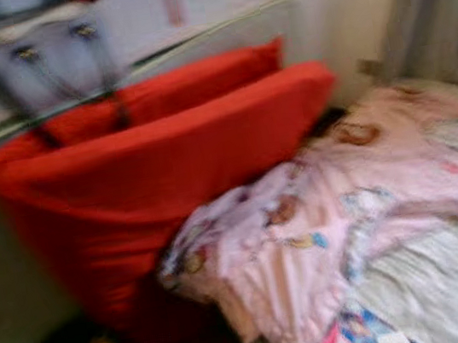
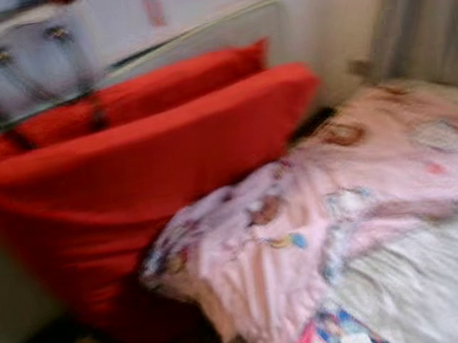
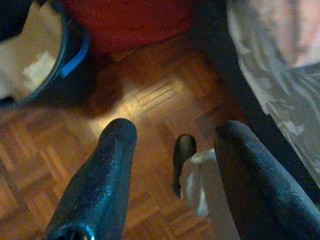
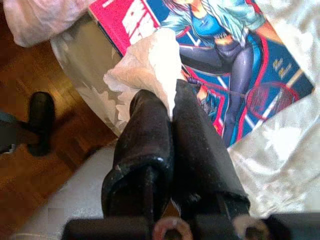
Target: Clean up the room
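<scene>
Here the right claw (image 4: 167, 102) pinches crumpled white tissue (image 4: 147, 67) above a glossy magazine (image 4: 240, 55); the left claw (image 3: 172, 145) gapes wide.

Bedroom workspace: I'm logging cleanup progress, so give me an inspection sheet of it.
Surface: parquet floor; bed with pale sheet.
Job's things: crumpled white tissue pinched in the right gripper, above a comic book lying on the bed.
Clutter: pink quilt bunched on the bed; bin on the floor.
Grippers: left gripper open above the floor; right shut.
Cables: nothing seen.
Surroundings: red cushions, hanging bag, curtain.
</scene>
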